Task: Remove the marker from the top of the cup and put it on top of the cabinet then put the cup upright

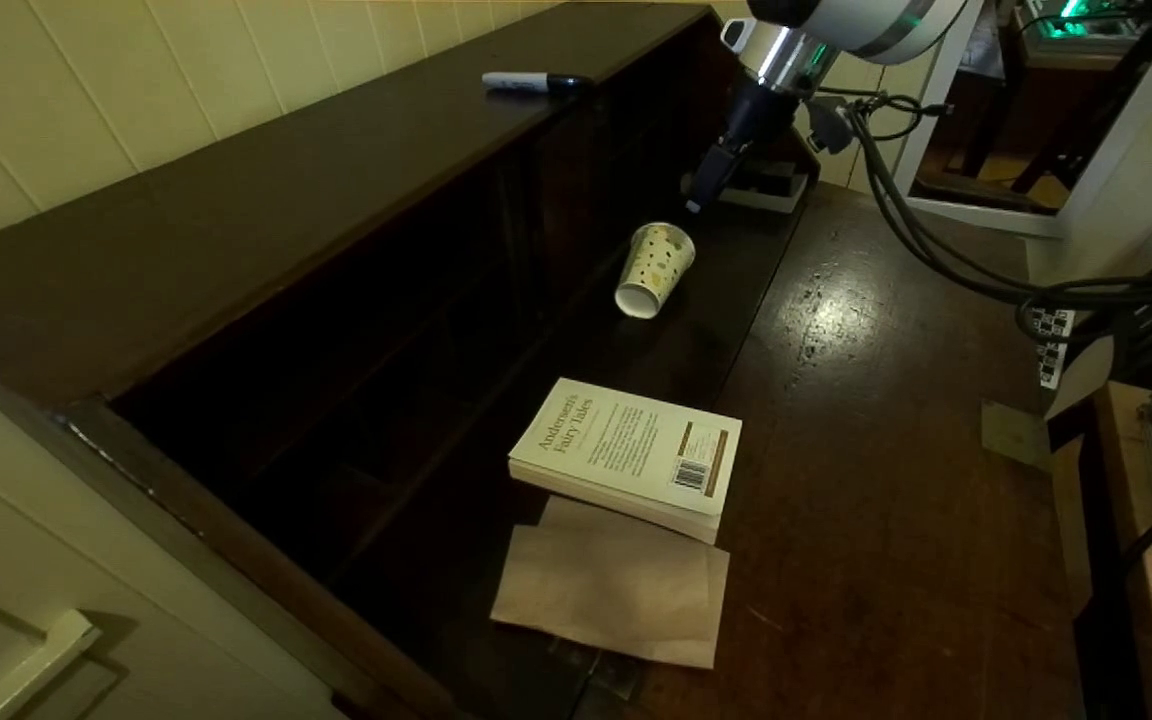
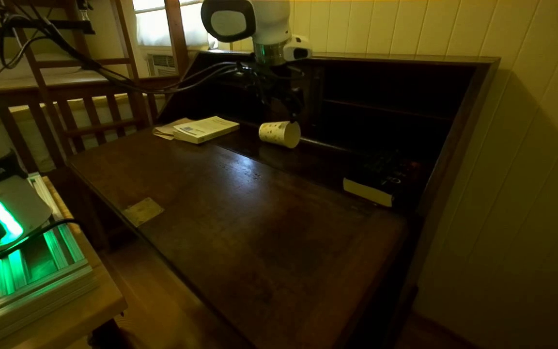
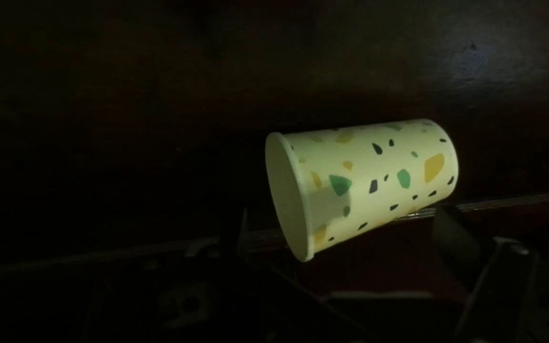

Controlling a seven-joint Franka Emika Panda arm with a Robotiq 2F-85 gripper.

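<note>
Flanking the sideways cup [image 1: 656,270] near the gripper [image 1: 693,200], jaws spread: white book [image 1: 626,450] and dark book [image 2: 378,182].

Appears to be a bedroom in a home, judging by a wooden ladder [image 2: 114,62] and slatted rail [image 2: 90,111] by pale bedding [image 2: 58,72], a bright curtained window [image 2: 152,28] above a louvred unit [image 2: 162,64] much like an air conditioner, and cream boarded walls [image 1: 86,100] in both exterior views; also furnished with a dark brown cabinet [image 1: 266,175] with open compartments and a glossy desktop [image 2: 221,228], and with a book [image 1: 626,455] titled Andersen's Fairy Tales well back from the desktop's front edge
</note>
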